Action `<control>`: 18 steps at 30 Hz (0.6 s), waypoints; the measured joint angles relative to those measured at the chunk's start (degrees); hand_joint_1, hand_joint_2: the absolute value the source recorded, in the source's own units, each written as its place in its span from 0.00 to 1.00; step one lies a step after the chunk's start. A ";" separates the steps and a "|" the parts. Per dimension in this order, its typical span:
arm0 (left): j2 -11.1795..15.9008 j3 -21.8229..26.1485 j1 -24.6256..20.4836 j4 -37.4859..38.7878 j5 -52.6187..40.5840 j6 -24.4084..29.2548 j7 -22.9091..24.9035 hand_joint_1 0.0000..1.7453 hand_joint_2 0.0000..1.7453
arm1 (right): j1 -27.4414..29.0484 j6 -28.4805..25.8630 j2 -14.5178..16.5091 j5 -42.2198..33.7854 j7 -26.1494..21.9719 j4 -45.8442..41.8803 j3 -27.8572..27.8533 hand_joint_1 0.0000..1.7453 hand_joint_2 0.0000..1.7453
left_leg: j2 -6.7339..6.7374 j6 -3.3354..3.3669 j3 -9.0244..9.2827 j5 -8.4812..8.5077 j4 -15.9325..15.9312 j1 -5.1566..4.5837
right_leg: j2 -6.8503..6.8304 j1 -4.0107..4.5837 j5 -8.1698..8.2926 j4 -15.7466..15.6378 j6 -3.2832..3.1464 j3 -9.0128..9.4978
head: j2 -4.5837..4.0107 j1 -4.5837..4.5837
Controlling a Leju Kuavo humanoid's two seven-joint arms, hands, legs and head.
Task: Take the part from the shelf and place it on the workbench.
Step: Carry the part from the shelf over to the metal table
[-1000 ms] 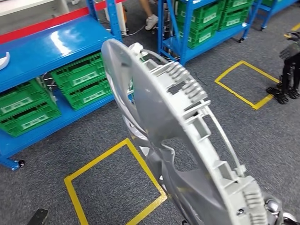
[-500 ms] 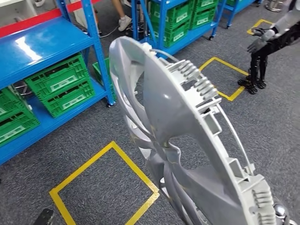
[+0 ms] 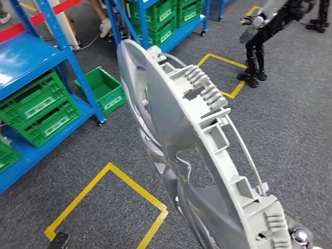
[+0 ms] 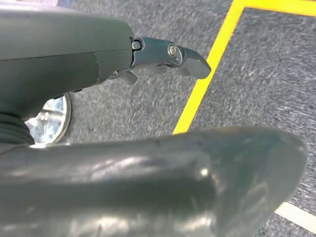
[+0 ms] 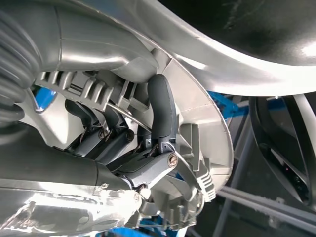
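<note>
The part is a large grey plastic wheel cover with ribs and clips on its back. It stands tilted on edge across the middle of the head view, held above the floor. My right hand grips it, with its fingers hooked over the part's rim; in the head view the right wrist shows at the part's lower end. My left hand hangs over the grey carpet, its fingers straight, and holds nothing.
Blue shelves with green crates stand at the left, and a loose green crate sits on the floor. A second blue shelf is behind. Yellow tape squares mark the carpet. Another robot stands back right. A person's foot shows by the shelves.
The whole picture has shifted left as the camera turns right: shelves slide toward the left edge and the other robot comes further in. The part stays held in the same place.
</note>
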 joint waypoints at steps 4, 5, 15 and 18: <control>-0.22 0.00 0.11 0.00 -0.04 -0.10 -0.27 0.00 0.00 | -1.21 -0.92 -1.29 -0.31 0.37 0.33 1.62 1.00 1.00 | -0.92 -0.21 -3.52 0.25 5.68 0.06 | 2.59 -0.16 0.13 0.03 0.10 -0.06 | 0.00 -0.07; -0.25 0.00 0.05 0.00 0.03 -0.08 -0.45 0.00 0.00 | -1.71 -1.12 -1.61 -0.53 0.46 0.43 2.06 1.00 1.00 | -1.35 -0.24 -2.10 2.54 2.39 0.16 | 3.30 -0.27 0.18 0.05 0.27 -0.04 | 0.00 -0.07; -0.38 0.01 -0.38 0.04 0.22 -0.08 -1.33 0.00 0.00 | -4.19 -1.80 -3.13 -1.81 0.65 0.75 3.88 1.00 1.00 | -2.40 2.28 3.02 6.32 -8.92 0.79 | 1.10 -0.25 -4.04 8.60 3.24 -5.40 | 0.02 0.61; -0.34 0.02 -0.16 0.04 0.22 -0.19 -1.54 0.00 0.00 | -4.31 -1.93 -3.41 -2.35 0.56 1.14 4.35 1.00 1.00 | -0.35 2.43 3.12 6.14 -8.91 0.63 | 0.04 -0.34 -6.96 17.04 3.45 -9.37 | 0.02 0.67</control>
